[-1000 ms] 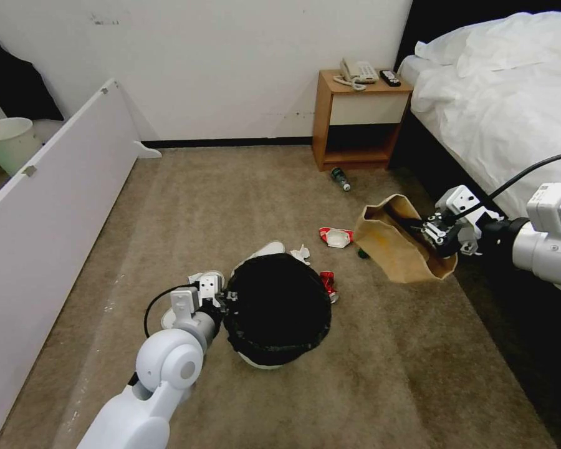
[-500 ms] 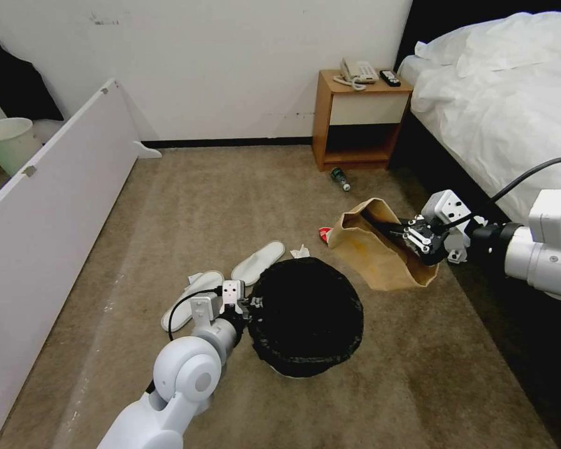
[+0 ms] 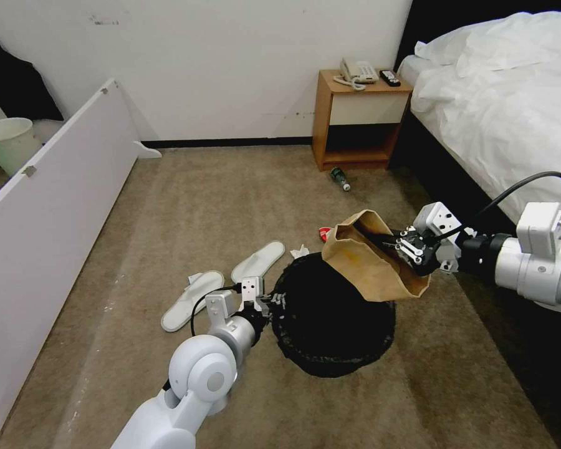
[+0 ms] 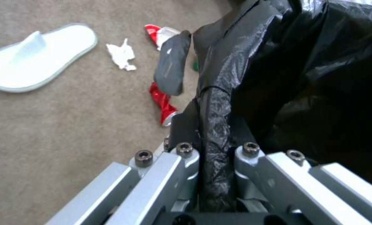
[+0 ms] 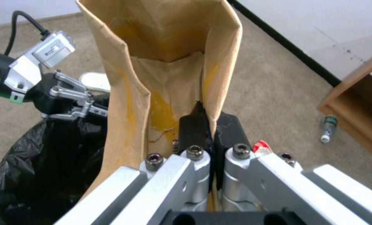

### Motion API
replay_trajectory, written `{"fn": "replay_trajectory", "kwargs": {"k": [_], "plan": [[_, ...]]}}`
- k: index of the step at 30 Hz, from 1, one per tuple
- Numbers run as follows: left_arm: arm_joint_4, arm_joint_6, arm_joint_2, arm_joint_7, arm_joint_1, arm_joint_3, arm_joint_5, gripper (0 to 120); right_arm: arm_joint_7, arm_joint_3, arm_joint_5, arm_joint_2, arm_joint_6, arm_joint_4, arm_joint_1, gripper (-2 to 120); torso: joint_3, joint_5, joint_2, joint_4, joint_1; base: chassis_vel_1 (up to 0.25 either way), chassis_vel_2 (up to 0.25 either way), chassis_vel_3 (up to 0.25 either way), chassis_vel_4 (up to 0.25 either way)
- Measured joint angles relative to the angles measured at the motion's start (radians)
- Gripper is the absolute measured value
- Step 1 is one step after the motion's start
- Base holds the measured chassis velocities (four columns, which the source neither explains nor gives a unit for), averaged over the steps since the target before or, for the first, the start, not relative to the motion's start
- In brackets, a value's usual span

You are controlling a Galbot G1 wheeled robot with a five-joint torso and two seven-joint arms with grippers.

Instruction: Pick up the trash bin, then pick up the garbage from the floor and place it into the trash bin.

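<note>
**Meanwhile: paper bag held over lined bin**

Left pincer was clamped on the rim of the trash bin, its jaws pinching the folded black liner, as the left wrist view showed. Bin was off to that pincer's far side, lifted clear of the carpet, its black mouth facing up.

Right pincer was closed on one edge of the brown paper bag; right wrist view showed the paper wall nipped between the dark fingertips. Bag hung out ahead of this pincer, open mouth at its fingertips, its lower part overlapping the bin's rim nearest the bed. Whether bag and liner touched, could not tell.

Litter on the carpet: two white slippers lay side by side just beyond the left pincer, away from the bin. Crumpled tissue and crushed red can lay close beside the left pincer, next to the bin wall. Red-white wrapper lay a little farther out. Green-labelled bottle lay well beyond the right pincer, at the foot of the nightstand.
</note>
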Motion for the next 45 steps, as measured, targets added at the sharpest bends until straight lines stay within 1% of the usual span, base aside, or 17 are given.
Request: {"fn": "replay_trajectory", "kwargs": {"k": [2,11,25,27,28,30,31,33,34,36,37,39,40,41,43,44,45], "plan": [[0.004,-0.005,-0.007,0.000,-0.005,0.008,-0.007,4,-0.001,-0.006,-0.002,0.000,0.001,-0.001,0.001,0,0.000,0.0000,0.000,0.0000,0.000,0.000,0.000,0.000,0.000],[0.006,-0.007,-0.018,-0.002,-0.003,0.014,-0.011,4,-0.002,-0.013,-0.014,-0.005,-0.006,0.001,-0.007,0,0.000,0.0000,0.000,0.0000,0.000,0.000,0.000,0.000,0.000],[0.011,-0.013,-0.011,0.001,0.000,0.006,-0.007,4,0.018,-0.049,-0.021,-0.019,-0.013,0.000,-0.002,0,0.000,-0.0001,0.000,0.0000,0.000,0.000,0.000,0.000,0.000],[0.014,-0.013,-0.009,0.002,-0.002,0.006,-0.007,4,0.025,-0.050,-0.021,-0.020,-0.006,-0.001,-0.003,8,0.000,-0.0001,0.000,0.0001,0.000,0.000,0.000,0.000,0.000],[0.014,-0.013,-0.009,0.002,-0.002,0.006,-0.007,4,0.025,-0.050,-0.021,-0.020,-0.006,-0.001,-0.003,8,0.000,-0.0001,0.000,0.0001,0.000,0.000,0.000,0.000,0.000],[0.014,-0.014,-0.008,0.002,-0.005,0.004,-0.006,4,0.036,-0.054,-0.015,-0.024,-0.006,-0.002,-0.005,19,0.000,-0.0001,0.000,0.0000,0.000,0.000,0.000,0.000,0.000],[0.014,-0.014,-0.008,0.002,-0.005,0.004,-0.006,4,0.036,-0.054,-0.015,-0.024,-0.006,-0.002,-0.005,19,0.000,-0.0001,0.000,0.0000,0.000,0.000,0.000,0.000,0.000],[0.014,-0.015,-0.006,0.002,-0.007,0.000,-0.006,4,0.048,-0.068,-0.009,-0.028,-0.021,0.001,-0.008,30,0.000,-0.0001,0.000,0.0000,0.000,0.000,0.000,0.000,0.000],[0.014,-0.015,-0.006,0.002,-0.007,0.000,-0.006,4,0.048,-0.068,-0.009,-0.028,-0.021,0.001,-0.008,30,0.000,-0.0001,0.000,0.0000,0.000,0.000,0.000,0.000,0.000],[0.014,-0.015,-0.003,0.003,-0.007,-0.003,-0.004,4,0.066,-0.090,-0.002,-0.032,-0.046,0.007,-0.009,41,0.000,-0.0001,0.000,0.0001,0.000,0.000,0.000,0.000,0.000],[0.014,-0.015,-0.003,0.003,-0.007,-0.003,-0.004,4,0.066,-0.090,-0.002,-0.032,-0.046,0.007,-0.009,41,0.000,-0.0001,0.000,0.0001,0.000,0.000,0.000,0.000,0.000],[0.012,-0.016,-0.001,0.004,-0.007,-0.006,-0.002,4,0.082,-0.107,0.010,-0.037,-0.093,0.014,-0.007,52,0.000,-0.0001,0.000,0.0000,0.000,0.000,0.000,0.000,0.000],[0.012,-0.016,-0.001,0.004,-0.007,-0.006,-0.002,4,0.082,-0.107,0.010,-0.037,-0.093,0.014,-0.007,52,0.000,-0.0001,0.000,0.0000,0.000,0.000,0.000,0.000,0.000],[0.011,-0.017,-0.001,0.005,-0.007,-0.006,0.000,4,0.084,-0.111,0.013,-0.038,-0.102,0.016,-0.005,56,0.000,-0.0001,0.000,0.0000,0.000,0.000,0.000,0.000,0.000],[0.011,-0.019,-0.001,0.006,-0.005,-0.008,0.004,4,0.085,-0.117,0.015,-0.040,-0.108,0.017,-0.004,67,0.000,-0.0001,0.000,0.0000,0.000,0.000,0.000,0.000,0.000],[0.011,-0.019,-0.001,0.006,-0.005,-0.008,0.004,4,0.085,-0.117,0.015,-0.040,-0.108,0.017,-0.004,67,0.000,-0.0001,0.000,0.0000,0.000,0.000,0.000,0.000,0.000],[0.010,-0.019,-0.001,0.008,-0.005,-0.008,0.005,4,0.085,-0.118,0.016,-0.040,-0.108,0.017,-0.004,73,0.000,-0.0001,0.000,0.0000,0.000,0.000,0.000,0.000,0.000]]}}
